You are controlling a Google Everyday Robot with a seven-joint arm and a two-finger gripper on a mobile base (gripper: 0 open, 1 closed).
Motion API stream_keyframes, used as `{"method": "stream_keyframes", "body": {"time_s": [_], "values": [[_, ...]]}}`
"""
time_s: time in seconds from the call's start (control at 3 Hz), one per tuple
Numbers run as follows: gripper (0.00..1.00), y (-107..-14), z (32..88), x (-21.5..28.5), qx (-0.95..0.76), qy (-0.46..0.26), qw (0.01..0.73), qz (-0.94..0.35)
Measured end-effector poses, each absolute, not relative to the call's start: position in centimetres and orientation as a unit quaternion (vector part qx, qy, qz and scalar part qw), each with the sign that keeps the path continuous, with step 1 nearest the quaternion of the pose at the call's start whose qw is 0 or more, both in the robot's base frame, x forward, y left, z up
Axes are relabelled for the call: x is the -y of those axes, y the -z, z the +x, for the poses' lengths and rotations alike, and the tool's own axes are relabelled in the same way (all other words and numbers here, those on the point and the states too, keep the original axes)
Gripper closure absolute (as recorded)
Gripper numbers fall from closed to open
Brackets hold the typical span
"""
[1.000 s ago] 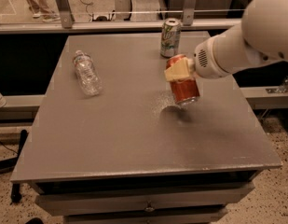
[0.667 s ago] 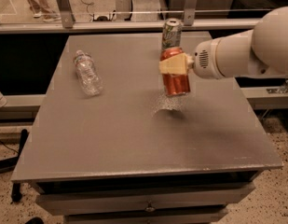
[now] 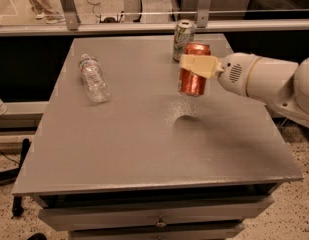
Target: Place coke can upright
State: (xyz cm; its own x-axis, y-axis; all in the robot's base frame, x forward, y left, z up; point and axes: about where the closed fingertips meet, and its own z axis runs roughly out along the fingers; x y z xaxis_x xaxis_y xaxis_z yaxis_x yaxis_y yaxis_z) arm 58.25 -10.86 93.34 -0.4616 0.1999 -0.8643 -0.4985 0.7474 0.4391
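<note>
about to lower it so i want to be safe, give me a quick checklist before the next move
1. Grasp: gripper shut on coke can, finger across its upper part: ok.
2. Can's pose: close to vertical, top up: ok.
3. Can's base on the table: not ok, it hangs above its shadow.
4. Landing spot under the can: bare tabletop: ok.
5. Silver-green soda can: upright behind the coke can; gap in depth: cannot tell.
6. Water bottle: lying well to the side: ok.
</note>
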Motion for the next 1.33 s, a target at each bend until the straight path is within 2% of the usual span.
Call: {"method": "stream_keyframes", "body": {"time_s": [0.33, 0.67, 1.33], "values": [[1.0, -92.0, 56.2, 12.3, -0.758, -0.343, 0.544, -0.108], [1.0, -92.2, 52.9, 10.4, -0.731, -0.317, 0.578, -0.174], [1.0, -98.1, 48.1, -0.6, -0.631, -0.252, 0.637, -0.364]]}}
